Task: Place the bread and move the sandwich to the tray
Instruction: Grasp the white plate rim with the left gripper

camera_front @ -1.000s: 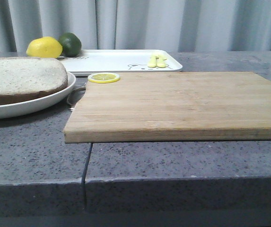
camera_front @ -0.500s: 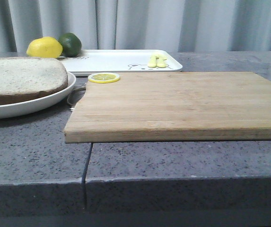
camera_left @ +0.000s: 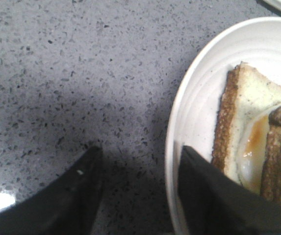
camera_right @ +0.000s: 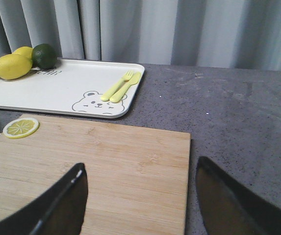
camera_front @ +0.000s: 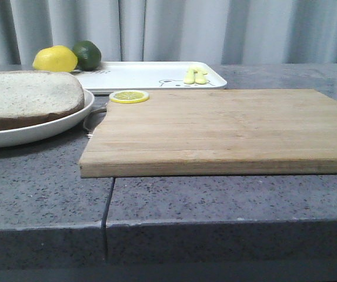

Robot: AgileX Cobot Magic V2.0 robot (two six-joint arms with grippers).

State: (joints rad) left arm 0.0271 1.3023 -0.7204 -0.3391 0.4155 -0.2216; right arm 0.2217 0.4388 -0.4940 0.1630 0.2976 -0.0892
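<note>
Grey speckled stone forms the counter (camera_front: 215, 200), and a tan cutting board (camera_front: 227, 129) fills the middle of the front view. At the left edge of that view a round white plate (camera_front: 15, 136) carries the sandwich (camera_front: 30, 97), whose pale top slice with a dark crust is all that shows from this angle. In the left wrist view the sandwich (camera_left: 258, 142) sits at the right of the frame, with white egg and an orange yolk between brown crusts. The left gripper (camera_left: 138, 188) is about half open, one finger over the counter and the other over the plate rim (camera_left: 179, 122). Behind the board, in the upper middle of the front view, lies the white tray (camera_front: 139, 75), with a lemon (camera_front: 54, 59) and a lime (camera_front: 87, 54) at its left end and a yellow fork and spoon (camera_front: 195, 76) near its right end. A lemon slice (camera_front: 129, 96) rests on the board's far left corner. In the right wrist view the right gripper (camera_right: 140, 196) is wide open above the board (camera_right: 106, 171), and the tray's (camera_right: 57, 88) bear drawing (camera_right: 94, 101) shows.
</note>
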